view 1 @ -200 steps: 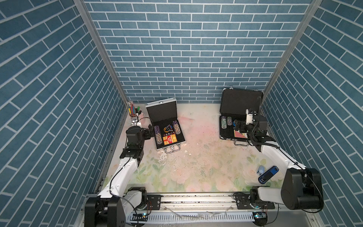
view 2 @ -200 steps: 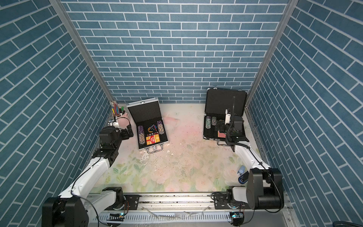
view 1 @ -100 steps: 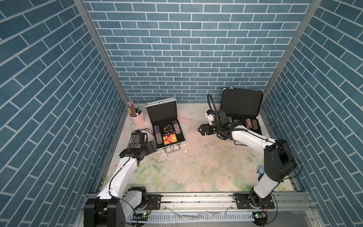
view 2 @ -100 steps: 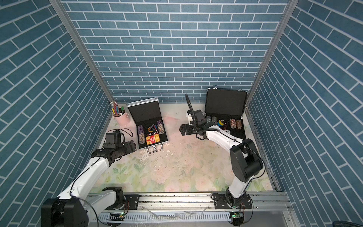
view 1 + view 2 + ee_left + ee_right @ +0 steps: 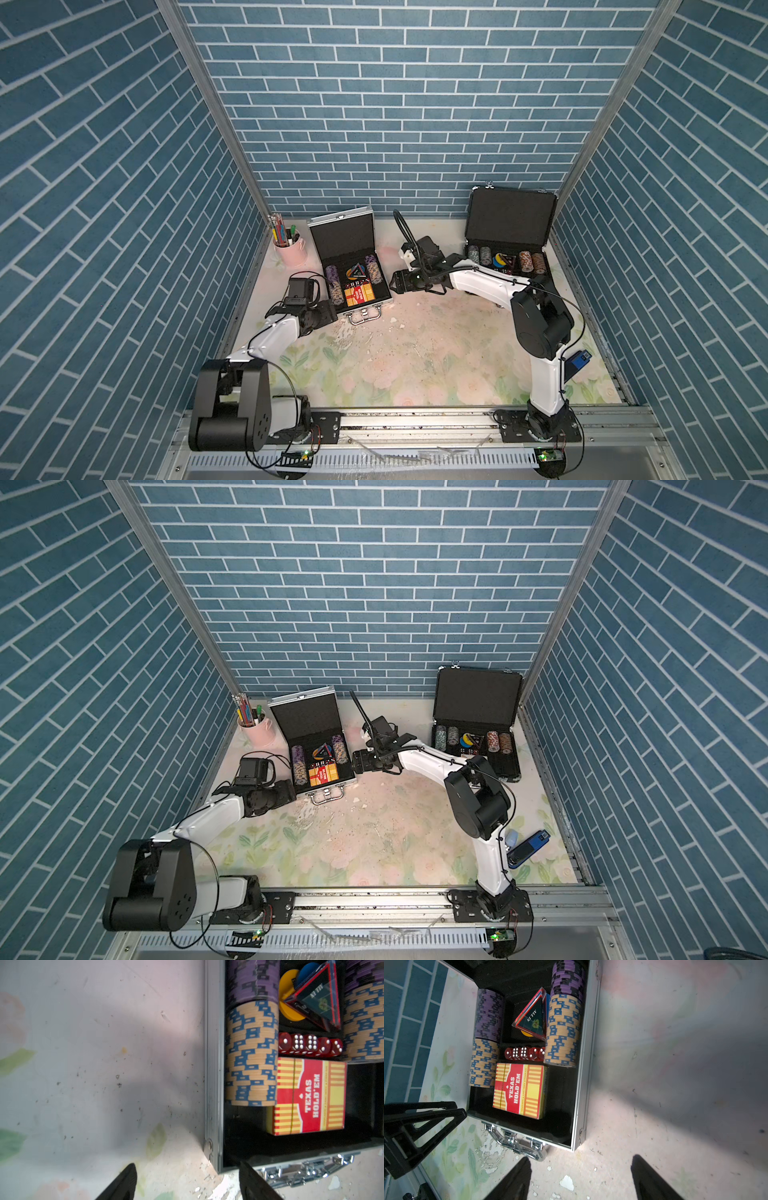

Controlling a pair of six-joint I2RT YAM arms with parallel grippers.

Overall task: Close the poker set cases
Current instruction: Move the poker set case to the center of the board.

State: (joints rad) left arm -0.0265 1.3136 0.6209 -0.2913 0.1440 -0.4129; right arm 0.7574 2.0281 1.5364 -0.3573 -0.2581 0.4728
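both top views: silver case (image 5: 340, 239) and black case (image 5: 477, 696) stand open by the back wall (image 5: 395, 124). left wrist: my left gripper (image 5: 186, 1164) spread, empty, at silver case's front corner. right wrist: my right gripper (image 5: 581, 1158) spread, empty, near its side.

Top views bright, evenly lit, sharp. Wrist views dimmer and slightly soft; broad grey shadows across table (image 5: 104, 1084), small glints on case handle (image 5: 517, 1145).
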